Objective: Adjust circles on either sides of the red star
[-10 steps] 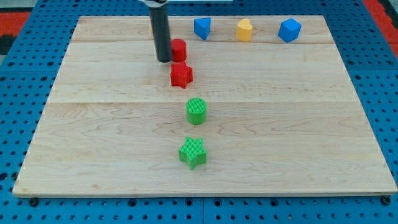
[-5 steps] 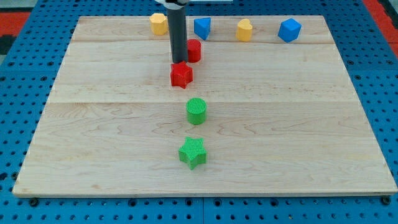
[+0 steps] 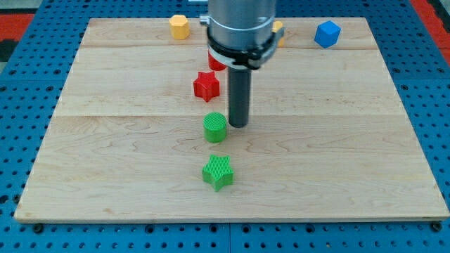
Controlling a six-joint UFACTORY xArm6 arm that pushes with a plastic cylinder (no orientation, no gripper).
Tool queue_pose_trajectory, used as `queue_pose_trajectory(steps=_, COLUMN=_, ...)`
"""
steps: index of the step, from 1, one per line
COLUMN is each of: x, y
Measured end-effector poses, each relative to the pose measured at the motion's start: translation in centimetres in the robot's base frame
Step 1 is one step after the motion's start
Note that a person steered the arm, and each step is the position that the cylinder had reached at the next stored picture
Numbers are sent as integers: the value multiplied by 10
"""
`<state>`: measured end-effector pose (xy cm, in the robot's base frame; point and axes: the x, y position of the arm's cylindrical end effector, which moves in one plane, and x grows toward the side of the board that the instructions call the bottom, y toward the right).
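1. Camera view shows a pale wooden counter (image 3: pixel 337 154) filling most of the frame, resting on a blue pegboard base (image 3: pixel 21 126); no brand, label or writing can be read anywhere.
2. The arm's grey metal housing (image 3: pixel 240 24) comes down from the view's top, cut off by the frame edge. There is no pincer on it, so there is no spread or pinch to report; it ends in a dark rod.
3. My tip (image 3: pixel 238 126) sits on the counter just to the view's right of the green circle (image 3: pixel 215 128), touching it or very nearly; I cannot tell which.
4. The green star (image 3: pixel 218 171) lies below the green circle, apart from it.
5. The red star (image 3: pixel 206 86) lies above the green circle, left of the rod.
6. A red block (image 3: pixel 214 63), shape hard to make out, peeks from behind the housing just above the red star.
7. A blue block (image 3: pixel 327 33) with angled faces sits near the top right.
8. A yellow block (image 3: pixel 179 27) sits near the top edge.
9. Another yellow block (image 3: pixel 279 31) is mostly hidden behind the housing.
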<state>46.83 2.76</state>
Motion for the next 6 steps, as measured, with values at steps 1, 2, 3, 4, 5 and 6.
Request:
queue_pose_trajectory(steps=1, x=24, y=-5)
queue_pose_trajectory(steps=2, x=25, y=-18)
queue_pose_trajectory(steps=3, x=23, y=-20)
queue_pose_trajectory(steps=4, x=17, y=-42)
queue_pose_trajectory(steps=5, x=16, y=-25)
queue_pose_trajectory(steps=6, x=16, y=14)
